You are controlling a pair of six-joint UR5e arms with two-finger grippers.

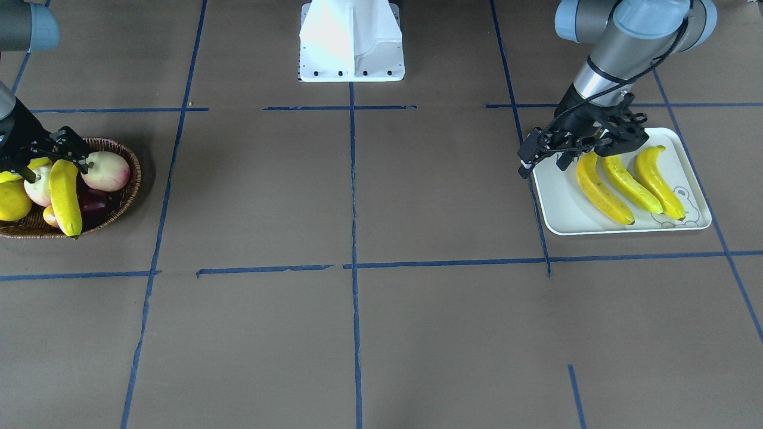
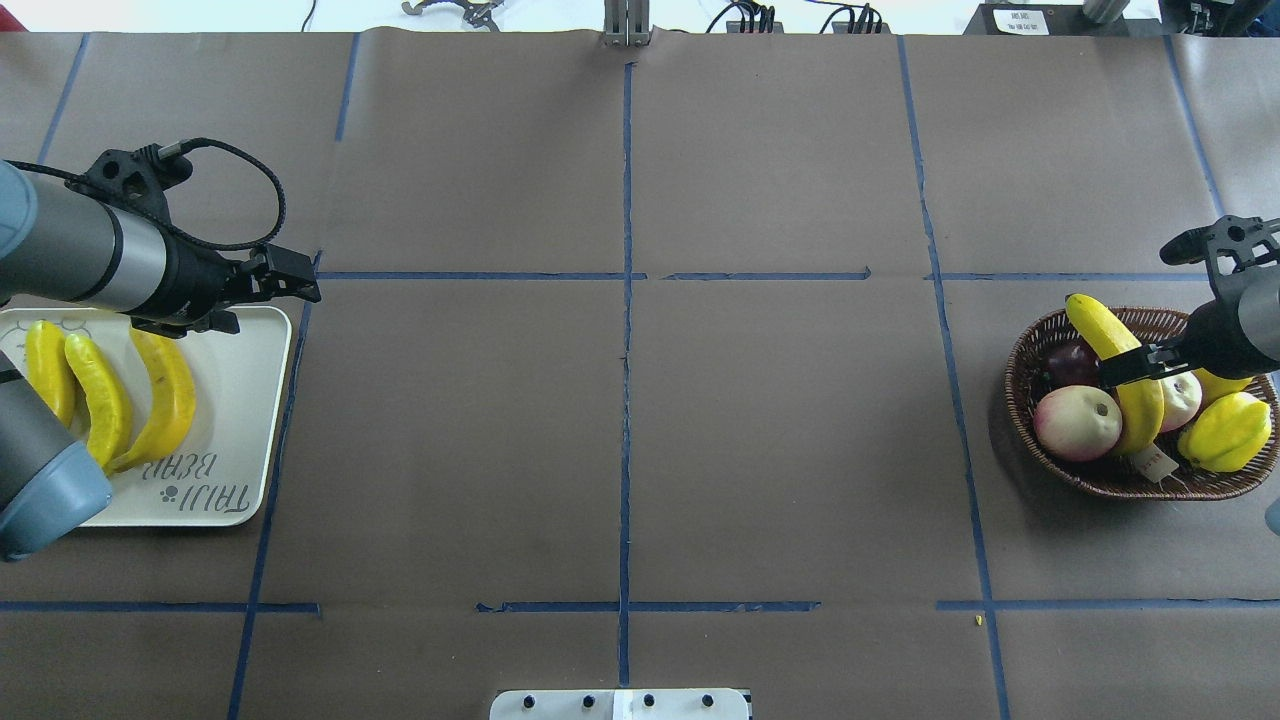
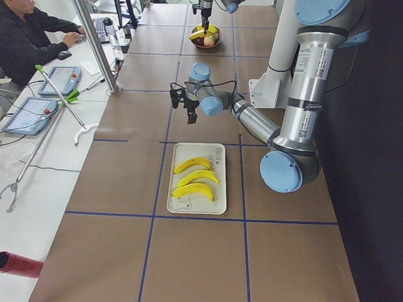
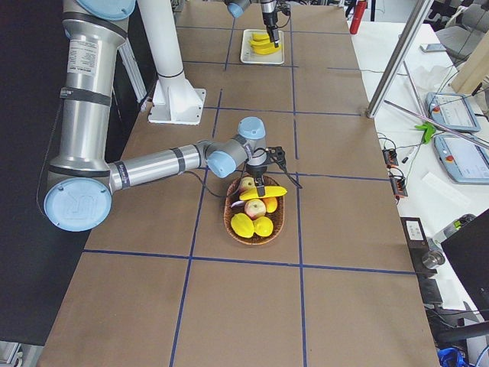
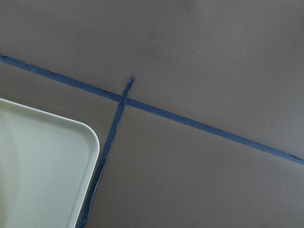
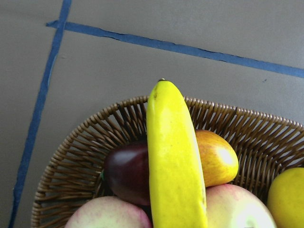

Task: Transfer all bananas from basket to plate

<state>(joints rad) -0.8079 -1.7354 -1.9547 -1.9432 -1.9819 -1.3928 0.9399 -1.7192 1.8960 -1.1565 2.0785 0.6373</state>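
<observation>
The wicker basket point(image 1: 130, 189) point(image 2: 1028, 345) sits at my right. One banana point(image 1: 65, 202) point(image 2: 1142, 405) point(image 6: 175, 161) lies on top of its fruit, with one tip over the rim. My right gripper point(image 1: 56, 168) point(image 2: 1140, 372) is low over this banana, jaws open on either side of its upper end. The off-white plate point(image 1: 557, 208) point(image 2: 240, 400) at my left holds three bananas point(image 1: 629, 185) point(image 2: 165, 400) side by side. My left gripper point(image 1: 581, 154) point(image 2: 190, 325) hovers open and empty high beside the plate's inner edge, clear of the bananas.
The basket also holds two pink-and-cream fruits point(image 2: 1075, 422), a dark red-purple fruit point(image 2: 1070, 362) and yellow fruits point(image 2: 1225, 432). The white robot base point(image 1: 351, 42) stands mid-table on my side. Blue tape lines cross the brown table. An operator point(image 3: 25, 38) sits beyond the far edge.
</observation>
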